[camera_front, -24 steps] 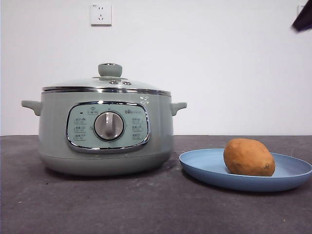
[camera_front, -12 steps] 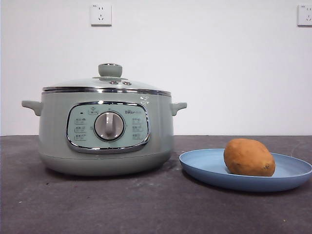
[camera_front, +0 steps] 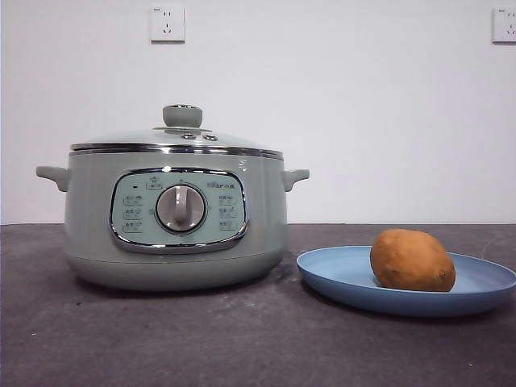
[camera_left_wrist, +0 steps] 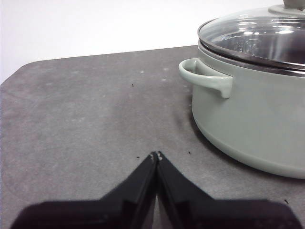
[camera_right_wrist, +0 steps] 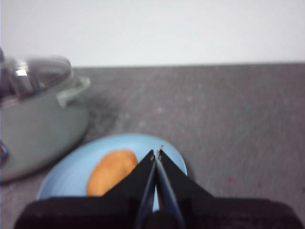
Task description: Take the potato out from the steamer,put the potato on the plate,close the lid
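Observation:
The sage-green steamer stands on the table at the left in the front view, with the glass lid closed on it. The orange-brown potato lies on the light-blue plate at the right. My left gripper is shut and empty above the bare table, beside the steamer and its lid. My right gripper is shut and empty, above the plate and the potato. Neither gripper shows in the front view.
Two wall sockets sit on the white wall behind. The dark grey table stretches in front of the steamer and plate. The table's far edge and rounded corner show in the left wrist view.
A black arm tip at the top right corner of the front view has gone out of view. The steamer, lid, plate and potato have not moved.

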You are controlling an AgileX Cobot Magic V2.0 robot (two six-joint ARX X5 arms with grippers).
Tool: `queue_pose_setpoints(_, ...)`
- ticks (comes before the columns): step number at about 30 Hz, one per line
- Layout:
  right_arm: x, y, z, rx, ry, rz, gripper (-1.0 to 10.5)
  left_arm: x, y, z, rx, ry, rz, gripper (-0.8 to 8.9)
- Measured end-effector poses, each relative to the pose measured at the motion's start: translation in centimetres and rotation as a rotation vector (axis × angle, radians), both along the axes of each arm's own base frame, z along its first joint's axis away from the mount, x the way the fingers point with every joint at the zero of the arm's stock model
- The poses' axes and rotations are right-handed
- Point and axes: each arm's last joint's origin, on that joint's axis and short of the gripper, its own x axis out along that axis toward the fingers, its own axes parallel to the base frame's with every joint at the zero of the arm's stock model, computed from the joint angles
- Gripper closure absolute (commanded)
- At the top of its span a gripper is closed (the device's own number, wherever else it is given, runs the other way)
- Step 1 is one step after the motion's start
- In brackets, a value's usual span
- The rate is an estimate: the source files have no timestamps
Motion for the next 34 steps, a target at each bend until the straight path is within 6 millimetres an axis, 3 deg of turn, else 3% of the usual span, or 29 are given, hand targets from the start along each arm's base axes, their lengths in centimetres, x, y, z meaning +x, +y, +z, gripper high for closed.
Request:
queue_pose_setpoints(4,0.1,0.0,-1.3,0.004,0.021,-0.001,9.5,0.0,0.0,0.0,0.0,0.0,0.0,8.17)
queue_pose_setpoints(13,0.2,-0.1,-2.0,0.003,0.054,-0.027,9.5,0.0,0.0,0.0,0.0,0.0,0.0,8.17)
queue_pose_setpoints(34,0.2,-0.1,-2.1,0.026,0.07,-0.031,9.5,0.0,0.0,0.0,0.0,0.0,0.0,8.17)
